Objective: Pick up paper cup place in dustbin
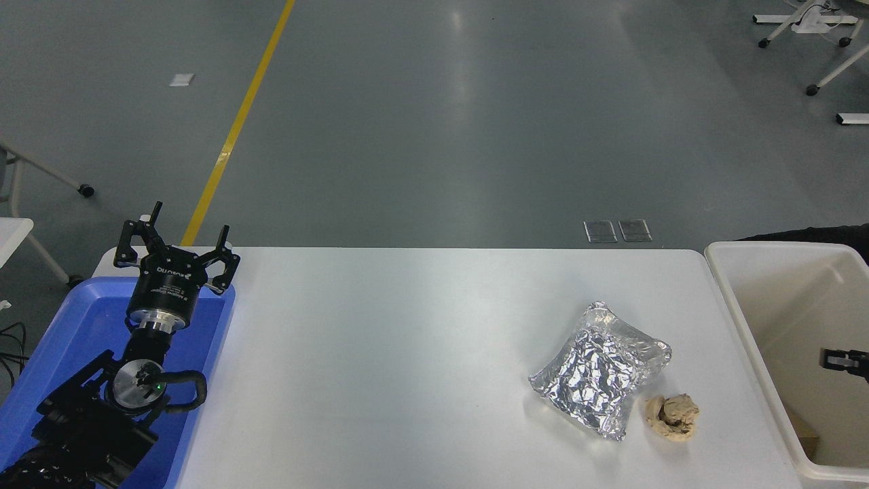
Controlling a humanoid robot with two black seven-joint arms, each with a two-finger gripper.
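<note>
The paper cup is not in view. The dustbin (774, 249) is a large cream-white bin at the table's right end. A black part of my right gripper (845, 360) pokes in from the right edge, over the inside of the dustbin. Too little of it shows to tell its state or whether it holds anything. My left gripper (176, 234) is open and empty, parked at the lower left above the blue tray (75, 319).
A shiny silver foil bag (601, 370) lies on the white table (407, 353) at the right. A small tan paper wad (672, 416) lies just right of it, near the dustbin. A brown scrap (804, 431) lies on the dustbin's floor.
</note>
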